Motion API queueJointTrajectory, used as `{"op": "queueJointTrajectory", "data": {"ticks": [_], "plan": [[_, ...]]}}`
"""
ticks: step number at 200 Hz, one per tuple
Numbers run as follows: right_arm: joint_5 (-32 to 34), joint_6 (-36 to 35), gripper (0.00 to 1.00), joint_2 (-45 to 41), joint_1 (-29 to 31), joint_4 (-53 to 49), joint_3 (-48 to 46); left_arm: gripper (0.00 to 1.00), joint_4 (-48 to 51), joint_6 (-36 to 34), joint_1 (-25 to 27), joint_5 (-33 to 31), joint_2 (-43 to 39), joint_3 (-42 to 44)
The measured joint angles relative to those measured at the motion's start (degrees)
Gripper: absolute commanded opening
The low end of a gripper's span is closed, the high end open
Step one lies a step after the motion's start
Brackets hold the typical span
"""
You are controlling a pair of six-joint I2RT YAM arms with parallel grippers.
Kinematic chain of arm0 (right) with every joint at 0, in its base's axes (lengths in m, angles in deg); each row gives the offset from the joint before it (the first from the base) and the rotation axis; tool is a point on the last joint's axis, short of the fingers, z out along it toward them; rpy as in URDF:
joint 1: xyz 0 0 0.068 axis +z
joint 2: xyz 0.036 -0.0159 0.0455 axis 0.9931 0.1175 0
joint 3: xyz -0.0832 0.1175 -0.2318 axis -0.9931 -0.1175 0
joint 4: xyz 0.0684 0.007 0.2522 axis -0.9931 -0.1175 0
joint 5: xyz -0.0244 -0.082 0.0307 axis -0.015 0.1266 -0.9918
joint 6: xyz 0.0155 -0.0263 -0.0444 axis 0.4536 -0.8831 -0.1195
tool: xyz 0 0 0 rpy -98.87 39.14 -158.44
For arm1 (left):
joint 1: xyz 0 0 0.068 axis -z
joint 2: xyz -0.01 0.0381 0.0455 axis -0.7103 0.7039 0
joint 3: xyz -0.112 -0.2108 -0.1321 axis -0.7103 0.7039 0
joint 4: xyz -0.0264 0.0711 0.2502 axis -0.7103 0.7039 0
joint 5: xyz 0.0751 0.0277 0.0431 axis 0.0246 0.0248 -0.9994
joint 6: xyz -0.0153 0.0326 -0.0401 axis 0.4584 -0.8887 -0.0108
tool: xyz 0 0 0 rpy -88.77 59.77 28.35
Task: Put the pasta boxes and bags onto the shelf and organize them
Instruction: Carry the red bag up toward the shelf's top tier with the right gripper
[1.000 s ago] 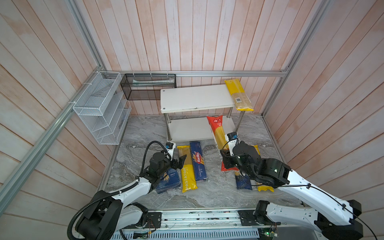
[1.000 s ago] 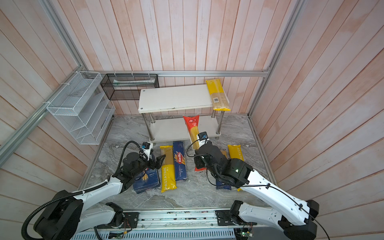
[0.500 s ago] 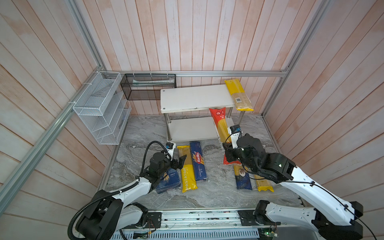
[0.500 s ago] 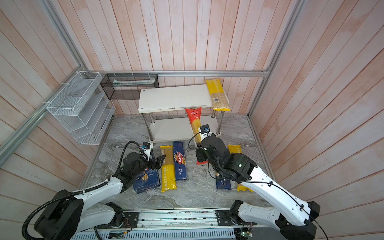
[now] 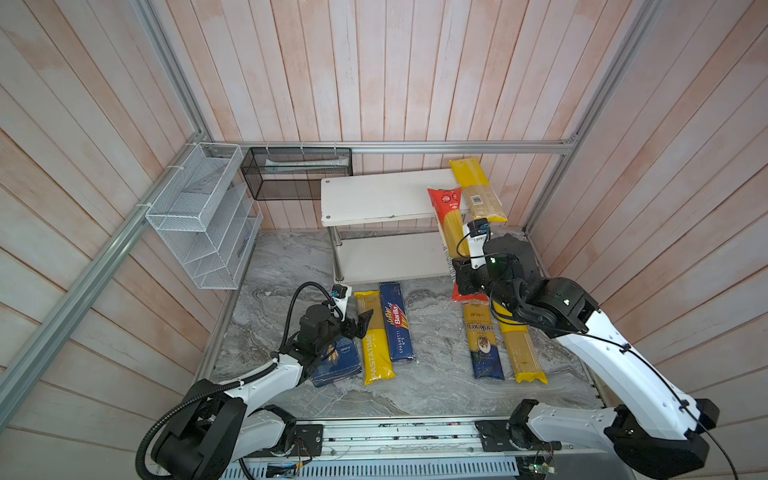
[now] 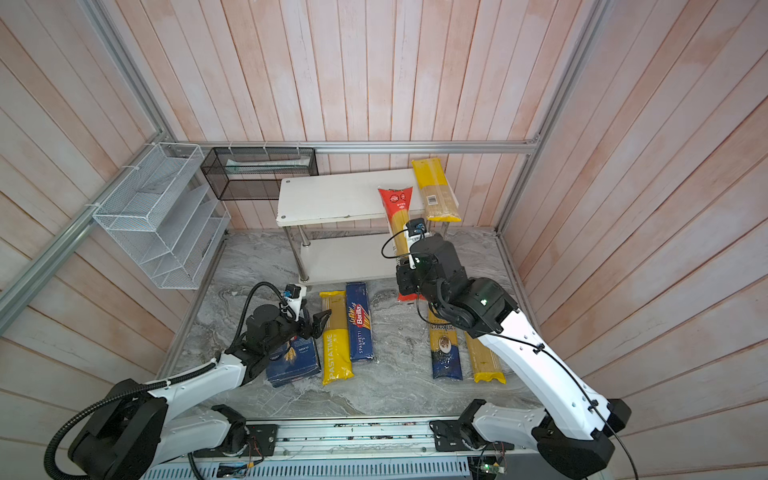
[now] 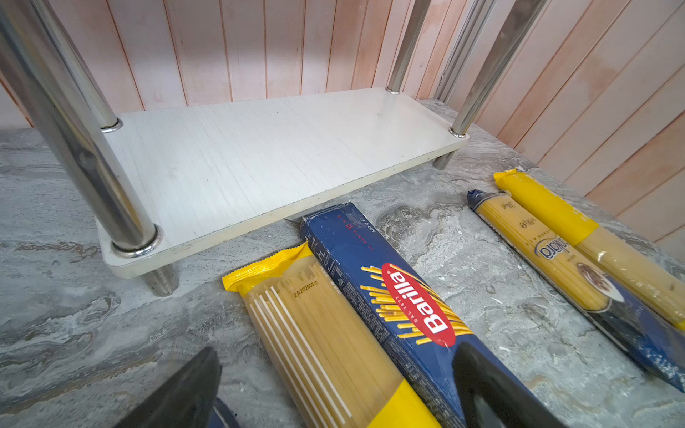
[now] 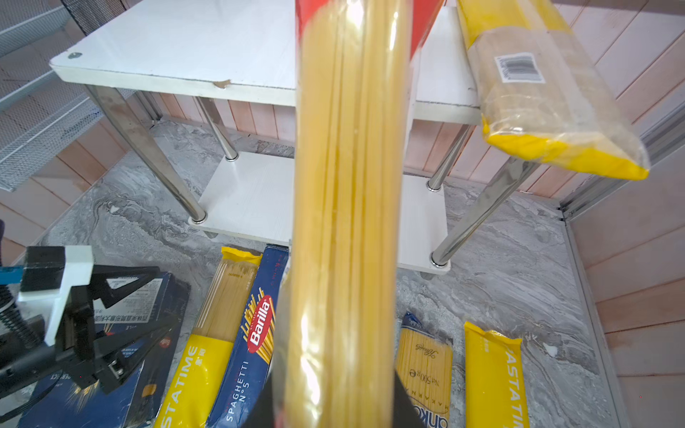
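Pinching the red bag, right fingers flank its lower end.

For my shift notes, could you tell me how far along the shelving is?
Done: one yellow bag lies on the shelf's top board. In hand: the right gripper holds the red bag aloft. Left: wide box, Spaghetti box, blue-gold bag, PASTATIME bag, second PASTATIME bag, all unshelved.
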Motion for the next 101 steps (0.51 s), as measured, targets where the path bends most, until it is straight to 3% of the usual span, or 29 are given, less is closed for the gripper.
{"op": "queueJointTrajectory", "data": {"ticks": [62, 101], "plan": [[-4.8, -2.6, 0.01, 5.3, -7.0, -0.3, 7.6, 1.00, 0.0, 0.0, 0.0, 0.0, -0.1, 0.1], [-7.3, -4.2, 0.01, 13.2, -8.7, -2.4, 18.3, 1.00, -0.1, 0.0, 0.0, 0.0, -0.5, 0.6]]}}
